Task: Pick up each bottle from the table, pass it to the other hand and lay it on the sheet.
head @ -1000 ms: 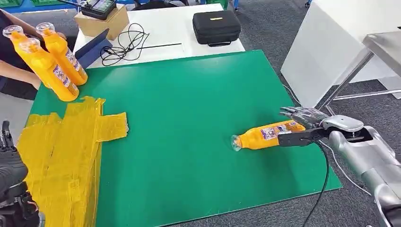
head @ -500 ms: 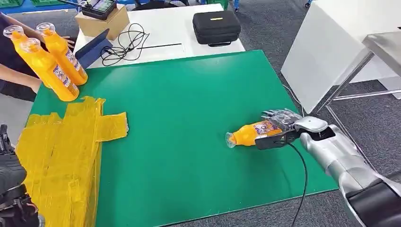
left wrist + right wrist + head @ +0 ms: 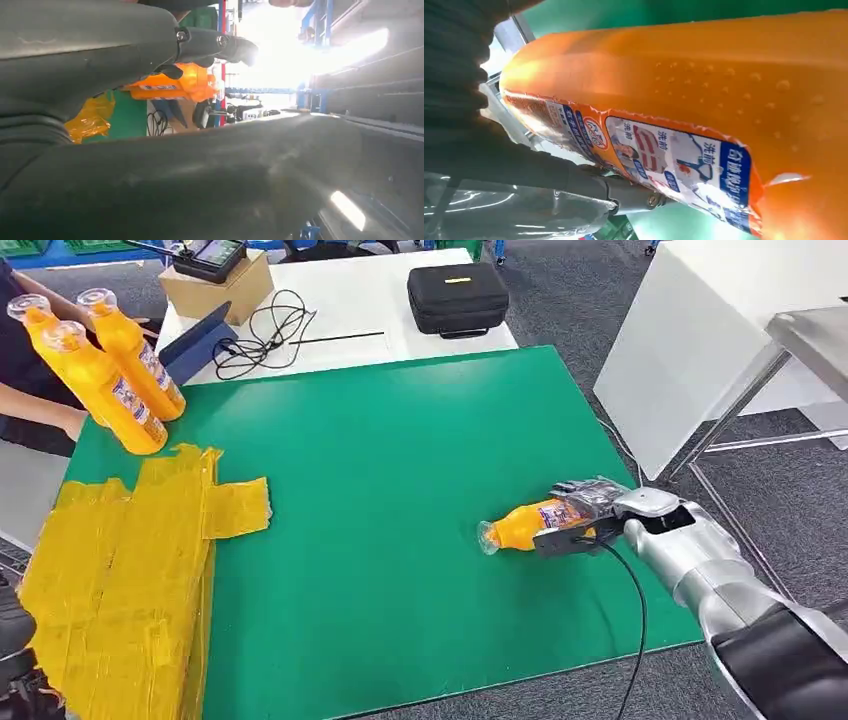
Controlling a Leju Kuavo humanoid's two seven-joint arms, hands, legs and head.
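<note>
Orange bottle (image 3: 535, 521) lies on its side near the right edge of the green tabletop (image 3: 400, 490), its base end gripped by the right hand (image 3: 590, 510) and its cap pointing left toward the yellow sheet (image 3: 130, 570). With the grasp so far back, the neck end may droop or slip during the pass (the left hand (image 3: 150, 55) is held high, its fingers' state unclear).

Orange bottle (image 3: 530, 523) on its side, near right; three more (image 3: 118, 360) upright, far left, beside yellow sheet (image 3: 120, 570).
</note>
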